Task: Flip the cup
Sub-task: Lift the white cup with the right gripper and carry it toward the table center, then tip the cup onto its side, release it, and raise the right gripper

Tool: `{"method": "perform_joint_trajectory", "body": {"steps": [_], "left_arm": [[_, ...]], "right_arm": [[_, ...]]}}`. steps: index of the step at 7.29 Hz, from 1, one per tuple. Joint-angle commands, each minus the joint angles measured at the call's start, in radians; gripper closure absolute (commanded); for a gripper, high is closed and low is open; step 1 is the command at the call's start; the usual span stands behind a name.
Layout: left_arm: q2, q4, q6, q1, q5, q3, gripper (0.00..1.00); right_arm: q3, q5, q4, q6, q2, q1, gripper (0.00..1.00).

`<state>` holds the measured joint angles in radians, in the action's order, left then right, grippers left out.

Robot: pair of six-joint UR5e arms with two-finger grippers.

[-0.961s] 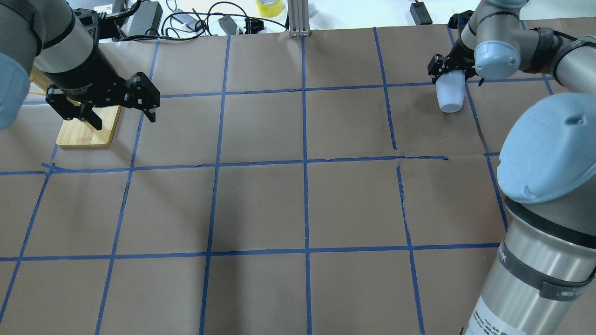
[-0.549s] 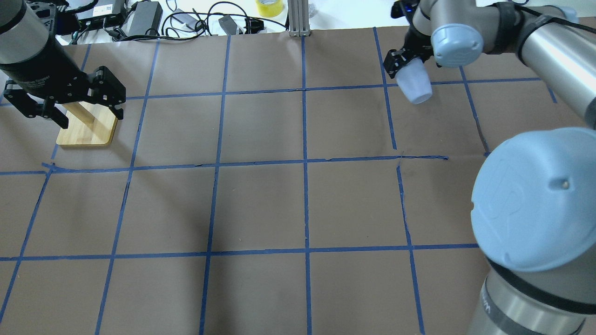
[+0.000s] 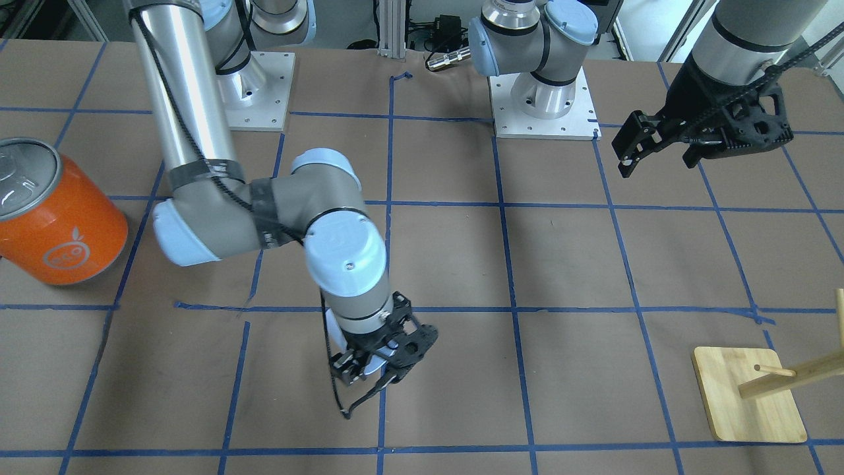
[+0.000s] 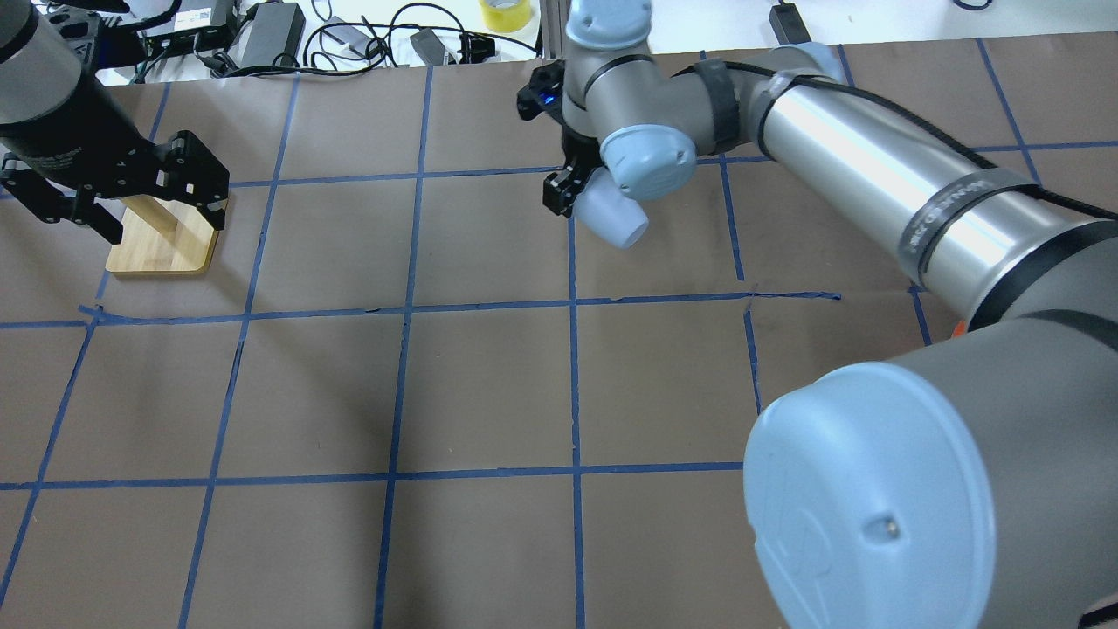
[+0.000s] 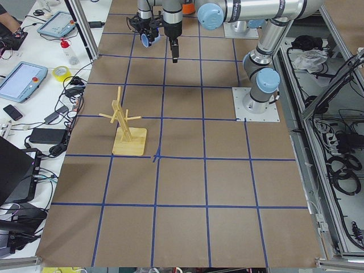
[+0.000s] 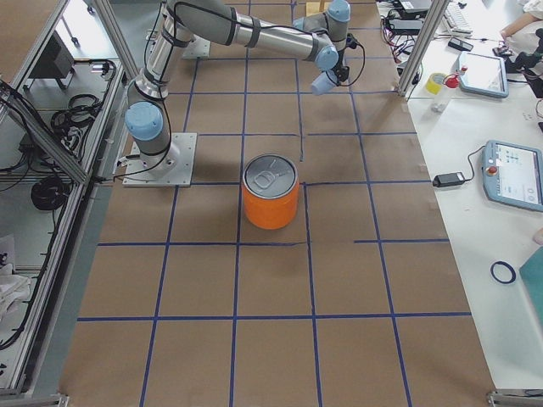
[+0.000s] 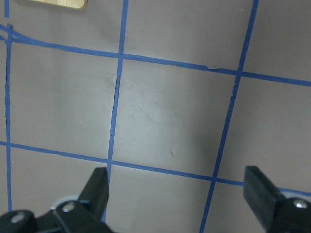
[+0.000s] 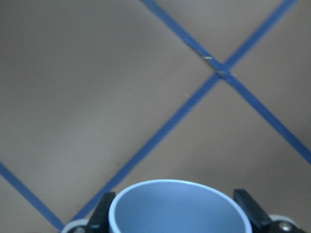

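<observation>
My right fingers (image 4: 560, 189) are clamped on the cup (image 4: 613, 218), holding it tilted over the surface (image 4: 489, 384) near the middle blue tape line (image 4: 573, 349) on the far side, its open mouth facing my wrist camera. My left fingers (image 7: 99, 188) hang spread apart above the same surface.

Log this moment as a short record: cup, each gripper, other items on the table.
cup: pale tumbler, tilted, held off the table
right gripper: shut on the cup, one finger on each side
left gripper: open, empty, raised over the table
other items: orange can standing upright; wooden rack on its flat base
flip: not finished, cup not set down
</observation>
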<state>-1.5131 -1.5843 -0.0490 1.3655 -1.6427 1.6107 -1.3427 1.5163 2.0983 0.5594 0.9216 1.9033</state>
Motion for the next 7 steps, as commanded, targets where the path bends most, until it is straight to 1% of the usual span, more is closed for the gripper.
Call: {"method": "perform_joint_trajectory", "body": {"steps": [1, 2, 3, 4, 7], "left_arm": [[0.002, 0.000, -0.006, 0.001, -0.006, 0.003, 0.00], [0.002, 0.007, -0.006, 0.000, -0.005, 0.003, 0.00], [0.004, 0.009, -0.005, 0.000, -0.005, 0.003, 0.00], [0.005, 0.009, -0.005, 0.004, -0.005, 0.003, 0.00], [0.008, 0.003, 0.001, 0.004, -0.015, 0.005, 0.00]], "right_arm": [[-0.050, 0.005, 0.015, 0.193, -0.001, 0.094, 1.00], [-0.093, -0.002, 0.067, 0.297, 0.005, 0.105, 1.00], [-0.139, -0.005, 0.145, 0.401, 0.000, 0.126, 1.00], [-0.162, -0.019, 0.196, 0.492, -0.001, 0.129, 1.00], [-0.165, -0.063, 0.195, 0.546, 0.005, 0.131, 1.00]]}}
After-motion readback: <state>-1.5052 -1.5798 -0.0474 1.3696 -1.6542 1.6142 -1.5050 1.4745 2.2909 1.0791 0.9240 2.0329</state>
